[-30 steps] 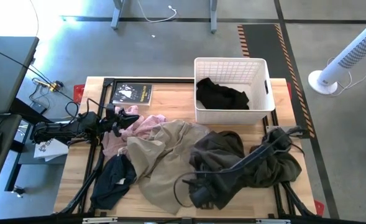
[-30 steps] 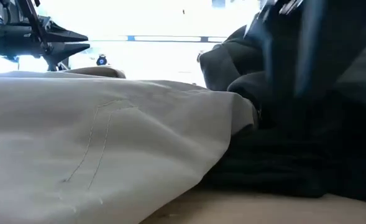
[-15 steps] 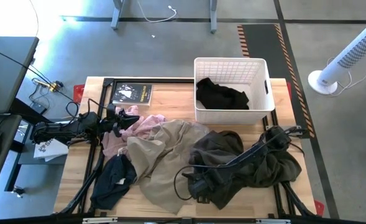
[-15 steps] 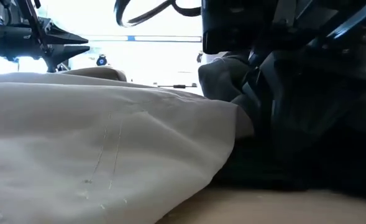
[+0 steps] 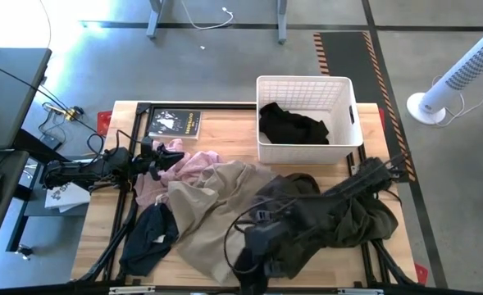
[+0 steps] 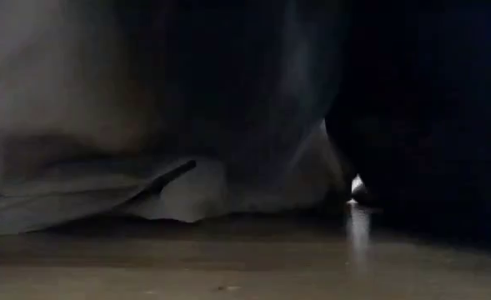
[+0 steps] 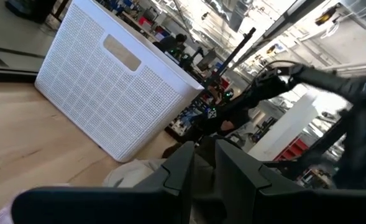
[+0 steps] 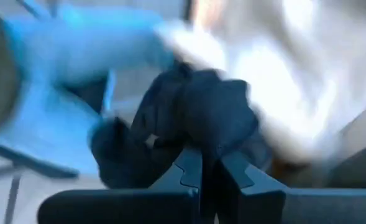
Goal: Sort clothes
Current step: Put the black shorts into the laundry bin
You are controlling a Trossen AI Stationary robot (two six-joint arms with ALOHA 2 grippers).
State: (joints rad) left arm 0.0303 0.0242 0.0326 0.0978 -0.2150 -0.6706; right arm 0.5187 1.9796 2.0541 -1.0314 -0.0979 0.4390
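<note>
The clothes lie in a heap on the wooden table: a pale pink garment (image 5: pixel 188 168), a beige one (image 5: pixel 212 205), a navy one (image 5: pixel 147 238) and a dark olive-brown one (image 5: pixel 344 217). A black garment (image 5: pixel 294 127) lies inside the white basket (image 5: pixel 307 82). My right gripper (image 5: pixel 248 260) is raised over the near middle of the table, shut on another black garment (image 8: pixel 201 118). My left gripper (image 5: pixel 166 158) waits level over the pink garment at the left, its fingers (image 7: pixel 189 171) slightly apart with nothing between them. In the low view, hanging cloth (image 6: pixel 103 108) fills the picture. My right gripper pinches a bunched fold of that black garment (image 8: pixel 198 140) between its two fingers. The fingers slant down toward the table's near left. That fold is lifted off the table, while the olive-brown garment still lies on the table under the arm.
A dark book (image 5: pixel 174 123) lies at the far left of the table, beside the basket. A white tower fan (image 5: pixel 462 74) stands on the floor to the right. Bare wood (image 5: pixel 225 131) shows between the book and the basket.
My right gripper has shut on a black garment and risen, tipping further downward. The black garment has come up with it and bunched; the olive-brown one has stayed on the table. Cloth now hangs in front of the low camera.
</note>
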